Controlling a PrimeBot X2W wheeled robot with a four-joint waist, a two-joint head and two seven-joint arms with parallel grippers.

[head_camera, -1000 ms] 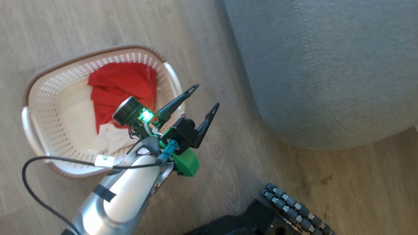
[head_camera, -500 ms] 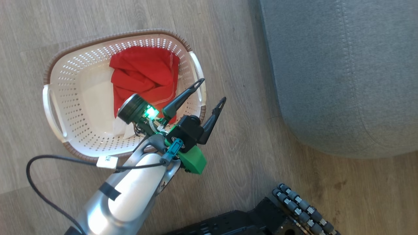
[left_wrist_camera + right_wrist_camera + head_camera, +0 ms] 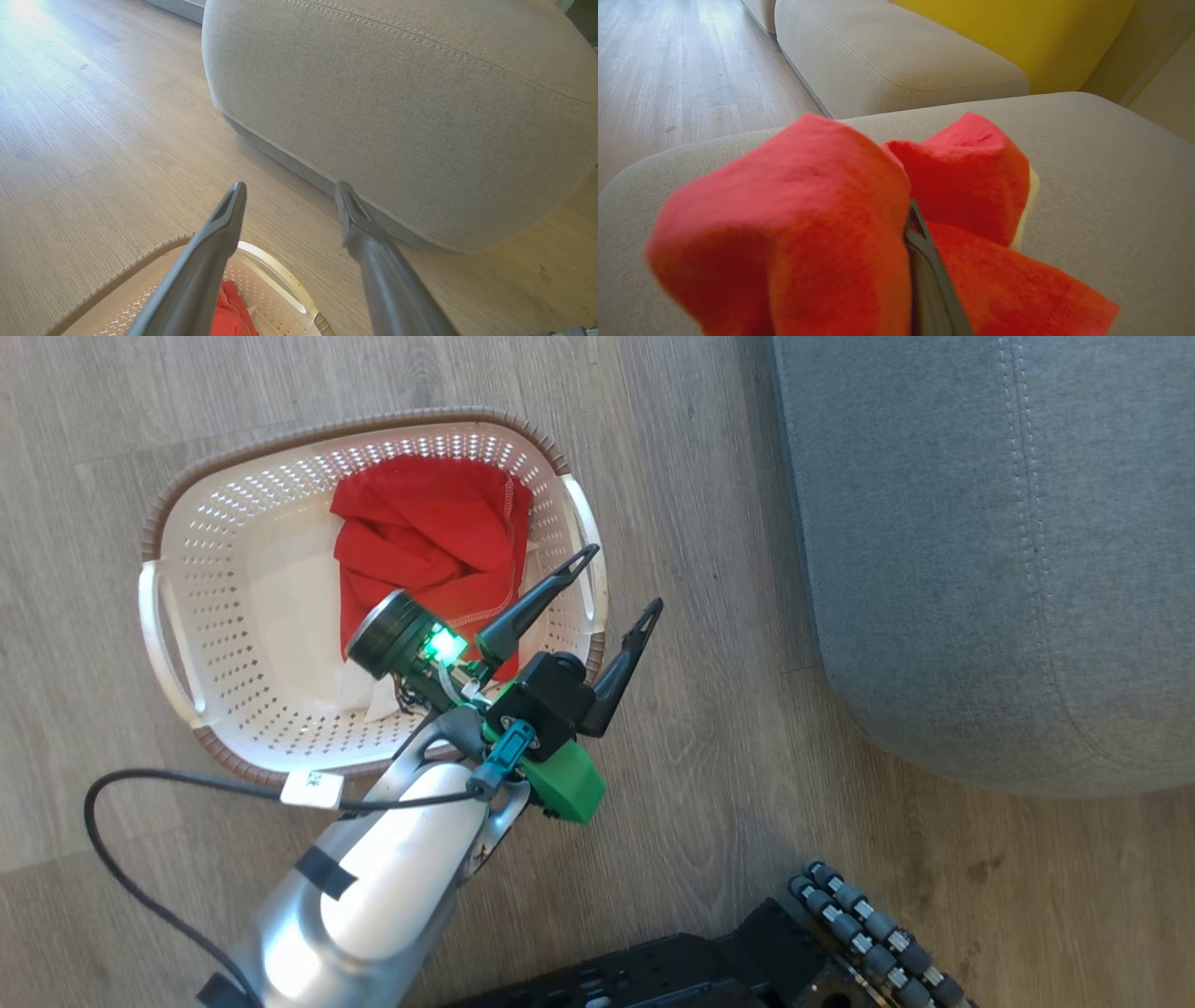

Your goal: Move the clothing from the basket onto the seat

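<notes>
Red clothing [image 3: 425, 537] lies in the basket [image 3: 215, 523], toward nine o'clock of the left gripper [image 3: 622, 580], whose spread, empty fingers [image 3: 532, 607] hang over the basket's three-o'clock rim. Right wrist view adds another red garment [image 3: 784, 219] pinched between the right gripper's [image 3: 915, 217] closed fingers, above the grey seat [image 3: 1111, 186].

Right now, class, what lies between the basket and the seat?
Bare wooden floor separates the basket and the seat, shown in the head view; one finger of the open left gripper hangs over it.
</notes>
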